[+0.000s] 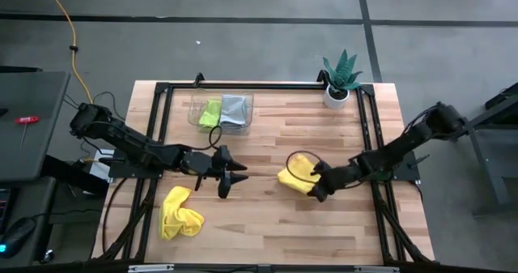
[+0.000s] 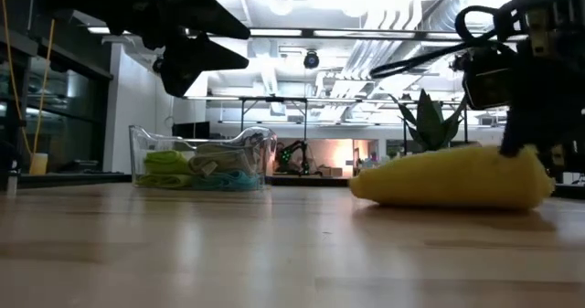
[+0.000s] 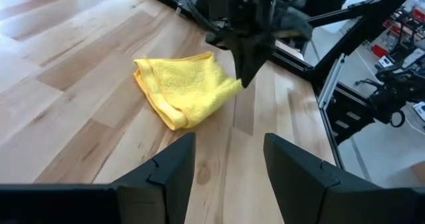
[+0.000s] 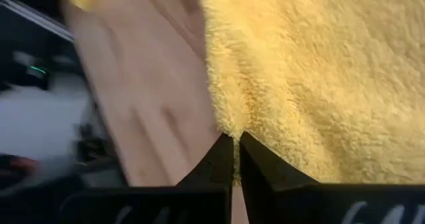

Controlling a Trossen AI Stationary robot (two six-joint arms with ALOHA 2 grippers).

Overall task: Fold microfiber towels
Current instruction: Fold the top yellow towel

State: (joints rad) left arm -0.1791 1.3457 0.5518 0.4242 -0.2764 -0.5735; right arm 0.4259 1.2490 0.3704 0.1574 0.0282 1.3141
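A folded yellow towel (image 1: 291,177) is held with one edge raised off the table right of the middle; it also shows in the low view (image 2: 448,176) and the left wrist view (image 3: 182,88). My right gripper (image 1: 316,189) stands at its right near corner, shut on its edge. A second yellow towel (image 1: 180,212) lies crumpled at the near left. My left gripper (image 1: 232,178) is open and empty, raised above the table between the two towels. The lime green (image 1: 210,112) and light grey (image 1: 234,109) towels lie in the clear tray (image 1: 197,104); a teal one (image 2: 222,183) shows under them. My right gripper pinches the folded towel's edge at a corner (image 4: 230,125) between its two fingertips (image 4: 219,159). The fingers slant down from the table's right side (image 3: 249,58). The towel's held corner is raised off the table; how many layers are held, I cannot tell.
A potted plant (image 1: 340,83) stands at the far right corner. The clear tray stands at the far edge left of the middle. A black frame (image 1: 259,85) runs round the table's edges. Bare wood lies in the near middle (image 1: 259,224).
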